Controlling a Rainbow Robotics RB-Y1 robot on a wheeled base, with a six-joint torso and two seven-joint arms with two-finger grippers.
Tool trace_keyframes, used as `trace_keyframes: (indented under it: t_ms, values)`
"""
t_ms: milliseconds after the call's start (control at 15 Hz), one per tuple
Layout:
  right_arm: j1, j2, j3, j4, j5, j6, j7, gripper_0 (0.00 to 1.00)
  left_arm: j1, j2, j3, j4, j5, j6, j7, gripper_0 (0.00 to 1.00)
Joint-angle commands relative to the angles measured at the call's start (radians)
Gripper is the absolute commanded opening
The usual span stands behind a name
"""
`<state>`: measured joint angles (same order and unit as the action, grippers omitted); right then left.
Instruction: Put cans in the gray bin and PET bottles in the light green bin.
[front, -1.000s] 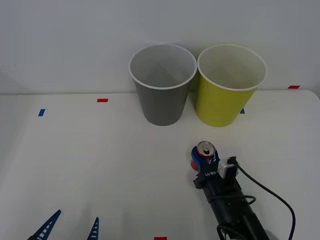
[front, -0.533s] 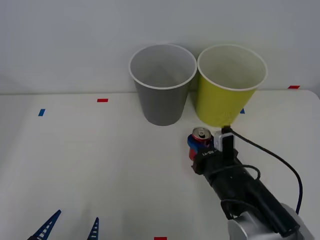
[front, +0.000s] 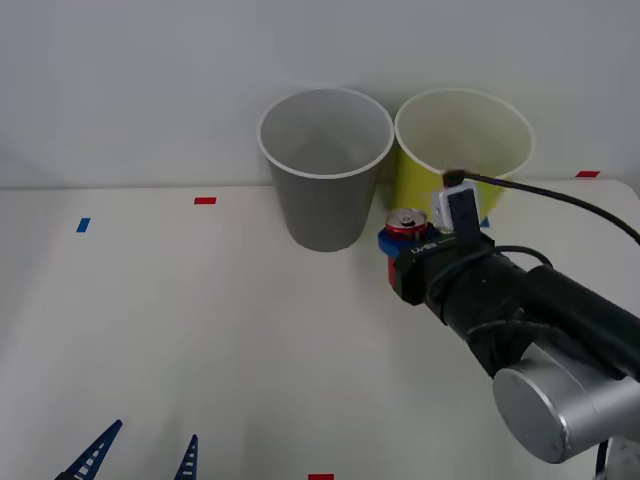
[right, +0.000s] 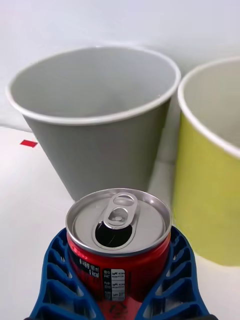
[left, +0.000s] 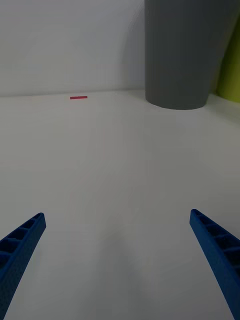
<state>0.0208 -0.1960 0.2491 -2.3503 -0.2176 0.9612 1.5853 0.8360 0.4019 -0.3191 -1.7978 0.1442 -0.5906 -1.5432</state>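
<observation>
My right gripper (front: 400, 246) is shut on the red can (front: 406, 225), holding it upright above the table, just in front of the gap between the two bins. In the right wrist view the can (right: 119, 240) sits between the blue fingers (right: 55, 272), its silver top and pull tab showing. The gray bin (front: 325, 170) stands at the back centre, and the light green bin (front: 462, 165) is right beside it on the right. Both bins (right: 95, 120) (right: 210, 165) rise just beyond the can. My left gripper (front: 135, 455) rests open at the near left edge of the table.
Small red (front: 205, 200) and blue (front: 83, 225) tape marks dot the white table. A black cable (front: 560, 200) runs from the right wrist across the front of the green bin. A pale wall stands close behind the bins.
The right arm has lifted the can off the table and carried it forward toward the bins. The left arm has stayed still.
</observation>
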Motion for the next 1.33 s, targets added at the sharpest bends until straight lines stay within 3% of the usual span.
trace_keyframes:
  t_ms: [67, 400, 600, 1067, 1333]
  values:
    - [-0.11, 0.018, -0.037, -0.03, -0.016, 0.128, -0.03, 0.0, 0.0, 0.0, 0.0, 0.0, 0.0, 0.0, 0.0, 1.0]
    - [-0.239, 0.021, -0.093, -0.032, -0.06, 0.206, -0.061, 0.0, 0.0, 0.0, 0.0, 0.0, 0.0, 0.0, 0.0, 1.0]
    - [-0.298, 0.013, -0.114, -0.007, -0.138, 0.209, -0.079, 0.0, 0.0, 0.0, 0.0, 0.0, 0.0, 0.0, 0.0, 1.0]
    - [-0.538, -0.007, -0.128, 0.164, -0.203, 0.197, -0.143, 0.0, 0.0, 0.0, 0.0, 0.0, 0.0, 0.0, 0.0, 1.0]
    - [-0.602, 0.012, -0.12, 0.341, -0.213, 0.031, -0.153, 0.0, 0.0, 0.0, 0.0, 0.0, 0.0, 0.0, 0.0, 1.0]
